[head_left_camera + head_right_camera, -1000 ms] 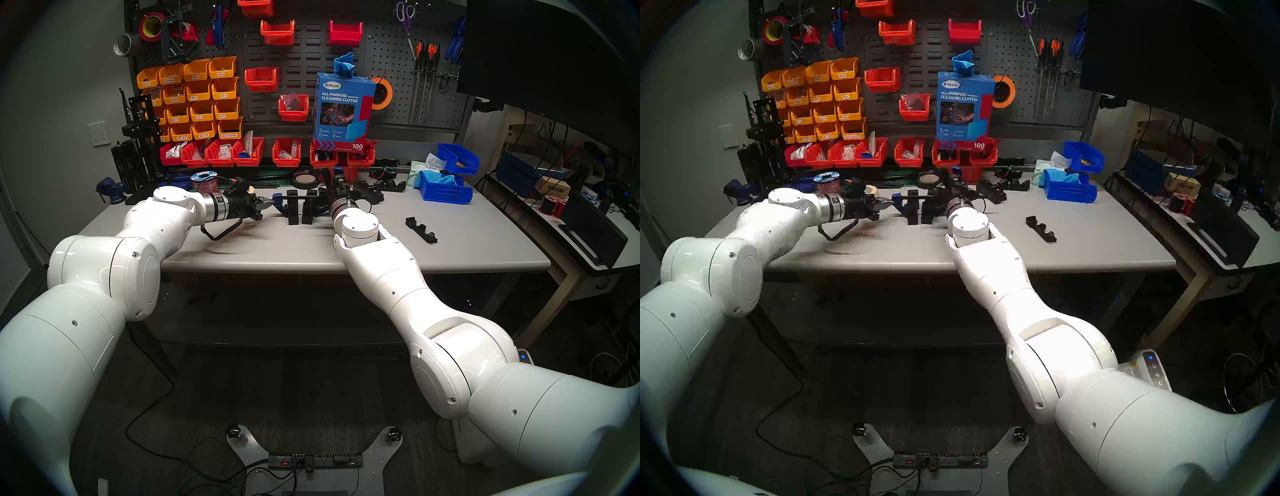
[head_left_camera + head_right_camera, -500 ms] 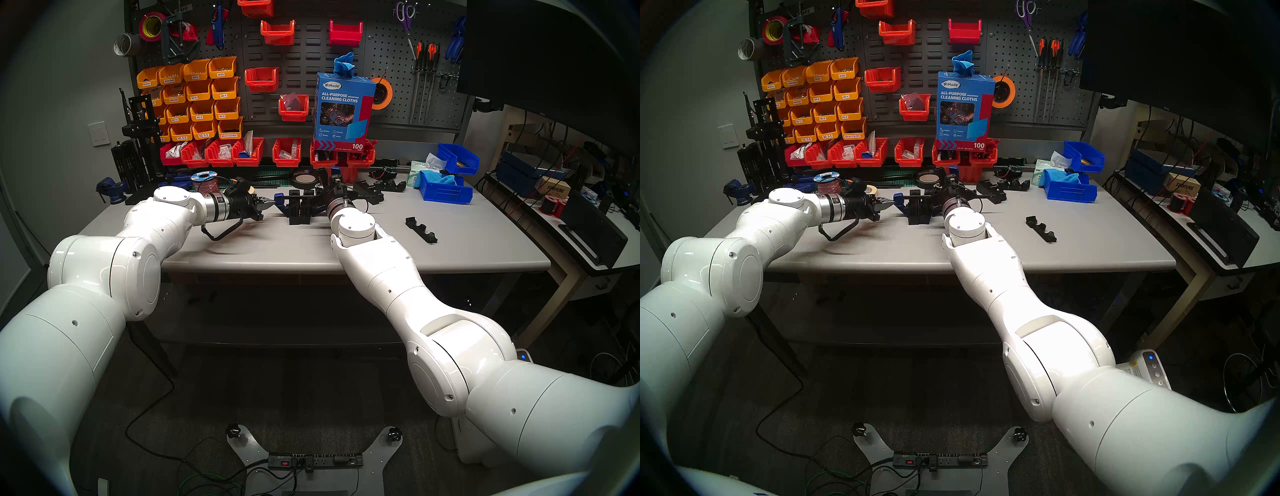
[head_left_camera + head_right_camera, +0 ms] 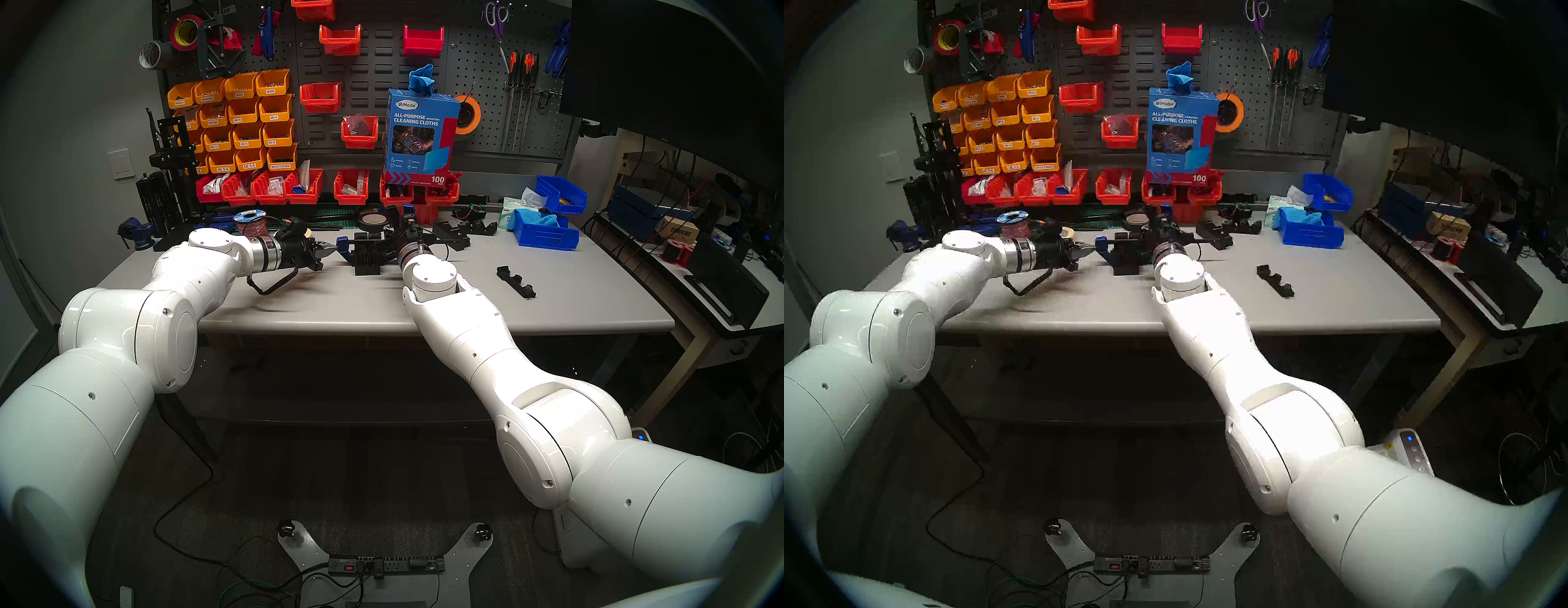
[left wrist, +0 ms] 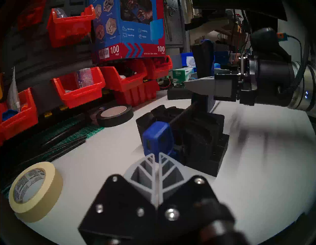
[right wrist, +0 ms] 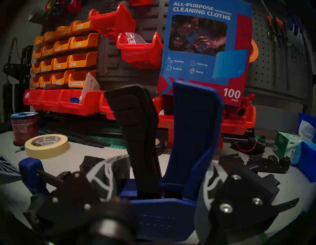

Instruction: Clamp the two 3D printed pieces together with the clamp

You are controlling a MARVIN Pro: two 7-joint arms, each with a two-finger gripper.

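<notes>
Already well along, judging by the layout. Right hand (image 5: 153, 193) wrapped around the clamp (image 5: 188, 136) at its trigger handle, fingers (image 5: 207, 191) closed on the grip. Two 3D printed pieces (image 4: 196, 136) standing upright on the surface (image 3: 339, 297), side by side and apparently touching, under the clamp's bar and between its blue jaws. Left hand (image 4: 155, 157) closed on nothing, fingertips together, just beside the clamp's far blue jaw. Probably left: squeezing the trigger until both jaws press the pieces, then letting go. Cannot tell whether the jaws already bear on the pieces.
</notes>
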